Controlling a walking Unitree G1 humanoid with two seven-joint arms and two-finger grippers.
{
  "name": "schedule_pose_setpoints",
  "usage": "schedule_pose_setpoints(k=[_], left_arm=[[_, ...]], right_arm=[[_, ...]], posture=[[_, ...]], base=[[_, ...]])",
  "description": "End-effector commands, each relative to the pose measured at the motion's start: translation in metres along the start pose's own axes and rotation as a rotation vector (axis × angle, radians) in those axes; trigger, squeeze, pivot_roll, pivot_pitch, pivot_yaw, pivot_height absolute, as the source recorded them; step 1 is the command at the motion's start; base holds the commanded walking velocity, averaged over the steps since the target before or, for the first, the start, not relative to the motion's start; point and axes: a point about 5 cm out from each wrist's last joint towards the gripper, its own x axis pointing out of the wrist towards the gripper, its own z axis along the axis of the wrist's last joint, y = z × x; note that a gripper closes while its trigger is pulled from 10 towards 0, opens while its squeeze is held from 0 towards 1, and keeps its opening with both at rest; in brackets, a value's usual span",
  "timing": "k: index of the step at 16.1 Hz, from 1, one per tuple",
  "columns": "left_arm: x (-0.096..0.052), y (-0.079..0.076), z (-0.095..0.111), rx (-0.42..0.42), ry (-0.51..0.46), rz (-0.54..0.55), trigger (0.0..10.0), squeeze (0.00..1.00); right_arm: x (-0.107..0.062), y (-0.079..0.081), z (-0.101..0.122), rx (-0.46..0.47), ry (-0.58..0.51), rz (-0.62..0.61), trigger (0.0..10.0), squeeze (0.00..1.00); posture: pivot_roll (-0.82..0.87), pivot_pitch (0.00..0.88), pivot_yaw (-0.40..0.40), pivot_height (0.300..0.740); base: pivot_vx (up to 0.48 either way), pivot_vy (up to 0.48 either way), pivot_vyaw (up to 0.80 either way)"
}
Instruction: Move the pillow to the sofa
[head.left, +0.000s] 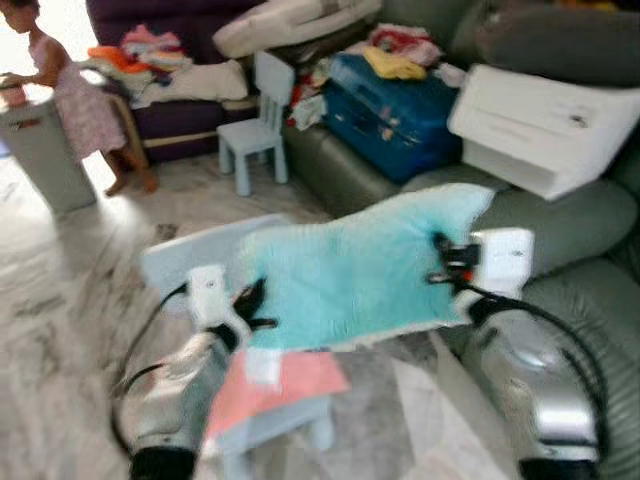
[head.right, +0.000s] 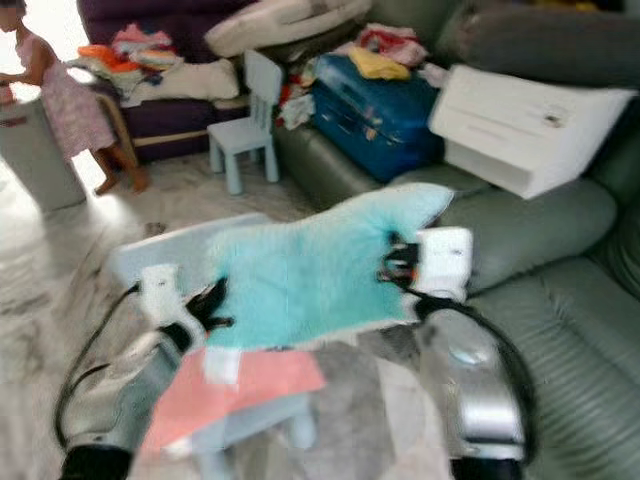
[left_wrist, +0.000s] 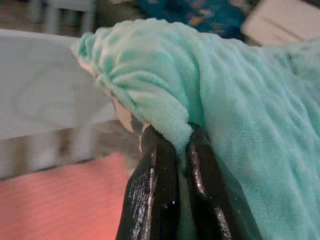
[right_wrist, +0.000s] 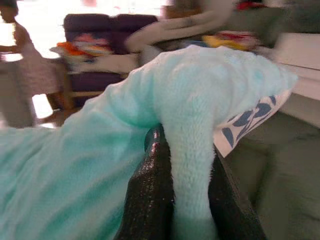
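A fluffy turquoise pillow (head.left: 350, 265) hangs stretched between my two grippers, above a small pale blue chair (head.left: 185, 255). My left gripper (head.left: 252, 310) is shut on its near left edge, and in the left wrist view the black fingers (left_wrist: 155, 190) pinch a fold of the fabric (left_wrist: 165, 120). My right gripper (head.left: 442, 262) is shut on the pillow's right edge; the right wrist view shows fabric (right_wrist: 190, 150) squeezed between the fingers (right_wrist: 145, 195). The grey-green sofa (head.left: 575, 215) lies just right of the pillow, its seat cushion (head.right: 530, 225) close to the raised corner.
A white box (head.left: 545, 125) and a blue suitcase (head.left: 390, 110) sit on the sofa with clothes. A small blue chair (head.left: 255, 125) stands beyond. A person (head.left: 75, 95) stands far left by a grey bin (head.left: 40, 150). A pink sheet (head.left: 275, 385) lies below my arms.
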Motion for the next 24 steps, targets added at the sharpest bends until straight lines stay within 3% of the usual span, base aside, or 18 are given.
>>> schedule_pose_setpoints(k=[1, 12, 24], left_arm=[[0.0029, -0.0079, 0.005, 0.004, -0.018, -0.028, 10.0, 0.0], [0.0032, -0.0151, 0.0092, -0.001, -0.042, -0.085, 10.0, 0.0], [0.0028, -0.0133, 0.0076, -0.01, -0.038, -0.077, 10.0, 0.0]], right_arm=[[-0.0009, -0.0048, 0.0074, -0.009, -0.029, -0.008, 10.0, 0.0], [-0.0011, -0.0037, 0.0064, -0.001, -0.025, -0.012, 10.0, 0.0], [-0.0018, -0.0038, 0.0056, 0.0, -0.022, -0.012, 10.0, 0.0]], posture=[[-0.16, 0.0, 0.01, 0.74], [-0.17, 0.0, 0.015, 0.74], [-0.17, 0.0, 0.015, 0.74]], base=[[0.0, 0.48, 0.0], [0.0, 0.0, 0.0], [0.0, 0.0, -0.54]])
